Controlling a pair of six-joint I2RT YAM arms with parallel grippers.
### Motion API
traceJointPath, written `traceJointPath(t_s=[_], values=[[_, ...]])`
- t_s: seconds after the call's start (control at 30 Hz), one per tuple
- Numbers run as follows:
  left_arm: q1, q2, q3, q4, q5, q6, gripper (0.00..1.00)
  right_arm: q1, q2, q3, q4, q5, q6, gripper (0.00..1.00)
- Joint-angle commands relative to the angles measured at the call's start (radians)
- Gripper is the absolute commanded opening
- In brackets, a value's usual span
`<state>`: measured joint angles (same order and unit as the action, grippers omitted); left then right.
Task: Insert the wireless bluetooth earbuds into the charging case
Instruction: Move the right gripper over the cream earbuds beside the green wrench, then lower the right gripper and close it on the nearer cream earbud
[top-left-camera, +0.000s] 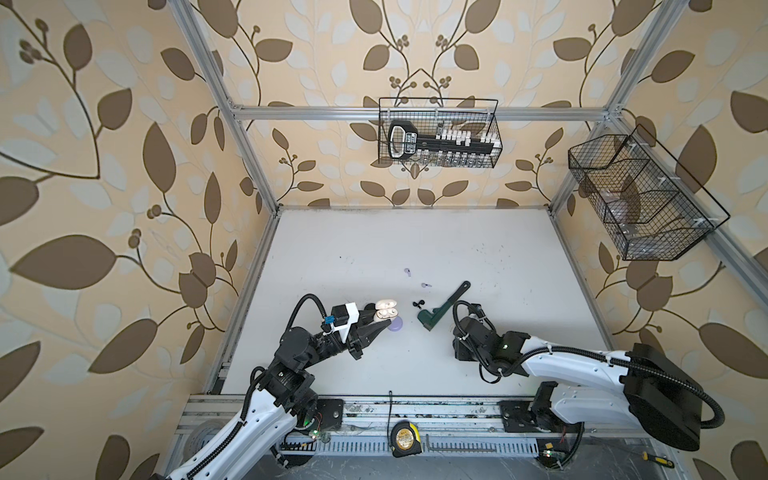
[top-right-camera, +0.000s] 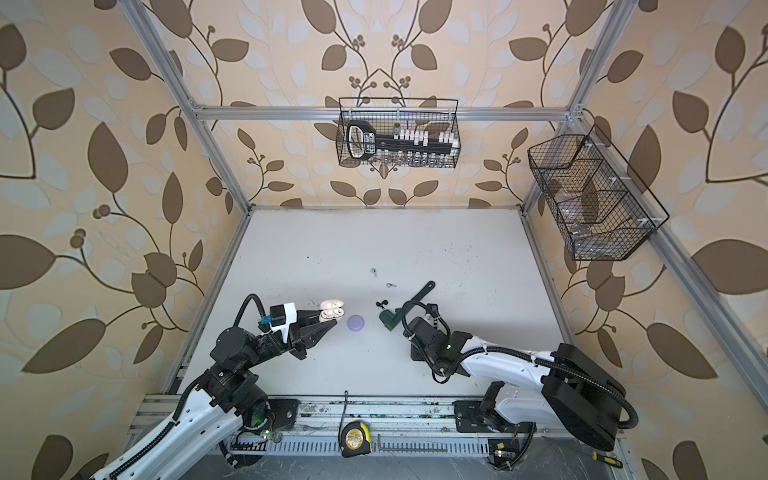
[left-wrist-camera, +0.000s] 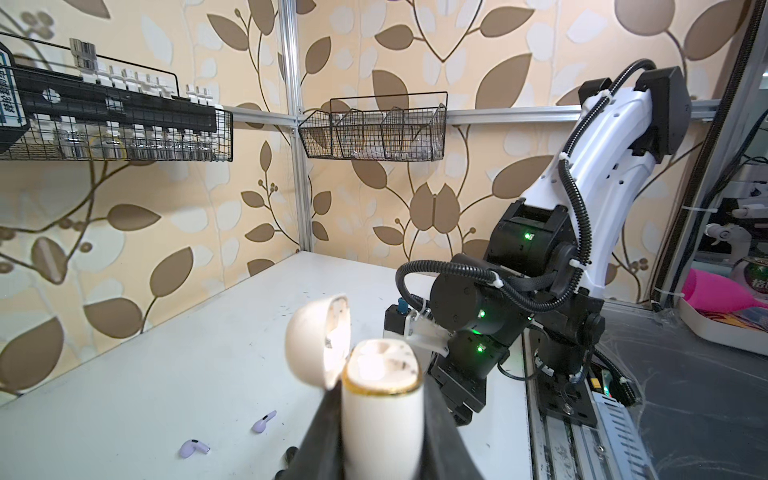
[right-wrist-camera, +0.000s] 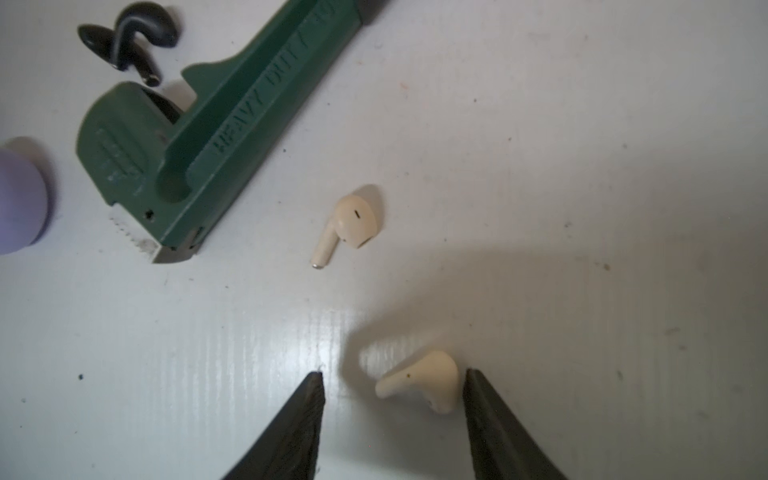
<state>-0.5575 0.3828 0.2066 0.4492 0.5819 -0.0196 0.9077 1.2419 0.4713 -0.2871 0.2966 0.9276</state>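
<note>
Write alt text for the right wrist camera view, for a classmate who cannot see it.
The right gripper, jaws open, straddles a white earbud lying on the white table. Beyond lie a second white earbud, a dark green wrench, two black earbuds and the edge of a lilac case.

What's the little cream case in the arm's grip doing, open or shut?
Open. In the left wrist view the cream case has its lid swung back on the hinge, showing the inside.
</note>
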Motion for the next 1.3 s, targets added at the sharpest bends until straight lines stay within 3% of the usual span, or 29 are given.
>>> traceJointPath(t_s=[0.0, 0.63, 1.07, 1.27], values=[[-0.006, -0.003, -0.001, 0.012, -0.034, 0.022, 0.00, 0.002, 0.048, 0.038, 0.007, -0.015, -0.015, 0.52], [-0.007, 0.040, 0.012, -0.006, -0.056, 0.015, 0.00, 0.063, 0.259, 0.193, -0.136, 0.117, -0.067, 0.47], [-0.006, 0.011, 0.005, -0.016, -0.050, 0.009, 0.00, 0.060, 0.206, 0.153, -0.187, 0.191, -0.036, 0.47], [-0.006, 0.037, 0.013, -0.003, -0.037, 0.010, 0.00, 0.039, 0.196, 0.147, -0.136, 0.127, -0.065, 0.38]])
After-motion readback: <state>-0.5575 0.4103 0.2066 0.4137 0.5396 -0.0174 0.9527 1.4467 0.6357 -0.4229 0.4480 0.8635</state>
